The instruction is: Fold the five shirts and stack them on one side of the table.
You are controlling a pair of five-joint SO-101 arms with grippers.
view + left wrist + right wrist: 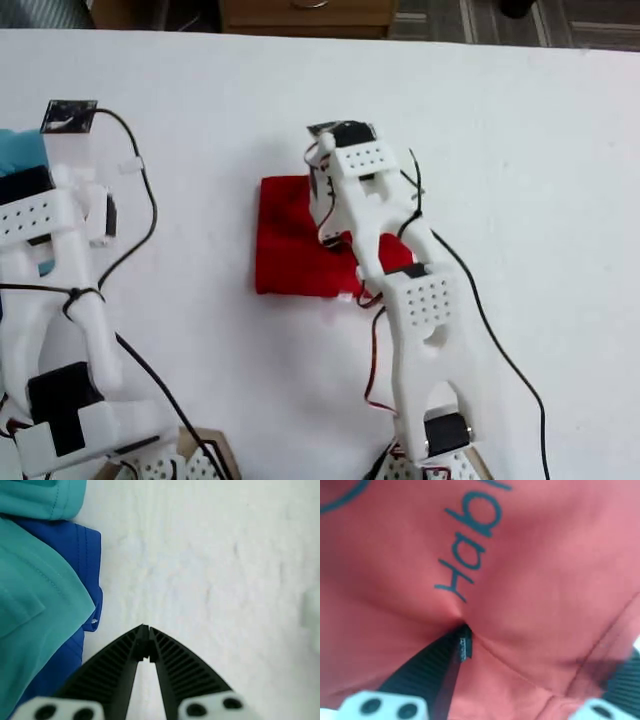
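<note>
Red shirt (290, 240) lies folded, pressed by one fingertip of the open right gripper (462, 642) — not yet stacked with the teal shirt (35, 595) and blue shirt (82, 550) beside the left gripper (145, 645), its fingers pressed together.

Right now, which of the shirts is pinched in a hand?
None; the red shirt in the middle of the table is only pressed by a fingertip of the open right hand. The teal shirt and blue shirt lie beside the closed left hand, untouched.

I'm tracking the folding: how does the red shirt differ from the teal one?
The red shirt lies alone, central on the table; the teal shirt overlaps a blue shirt beside the left gripper. The red shirt carries dark lettering; the teal shirt's visible part is plain.
</note>
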